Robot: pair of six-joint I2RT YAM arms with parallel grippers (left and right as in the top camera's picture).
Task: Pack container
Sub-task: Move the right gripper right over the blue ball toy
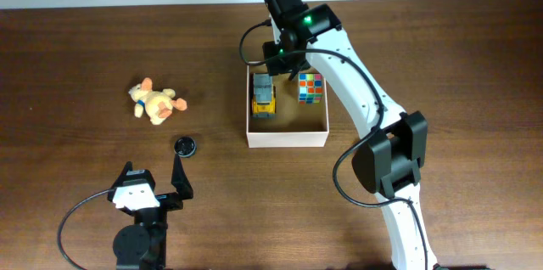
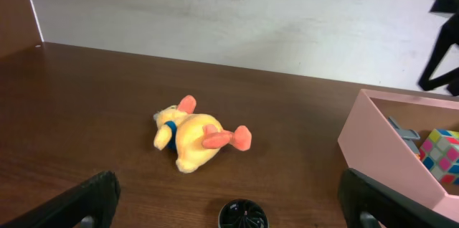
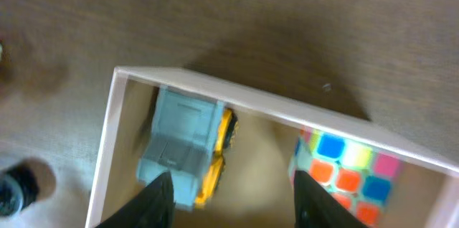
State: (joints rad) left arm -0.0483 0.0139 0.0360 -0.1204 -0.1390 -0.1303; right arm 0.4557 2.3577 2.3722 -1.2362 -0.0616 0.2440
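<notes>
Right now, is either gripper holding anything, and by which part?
Nothing is held. The left gripper is open and empty. The right gripper is open above the container, with the toy truck lying inside it, not gripped.

Soft, even light fills the overhead view, leaving faint shadows on the dark brown wooden desk [image 1: 68, 66]. The right wrist view is blurred throughout, with a dark shadow beside the white square cardboard box [image 3: 215, 97]. The left wrist view is sharp, with a pale sheen on the desk.
</notes>
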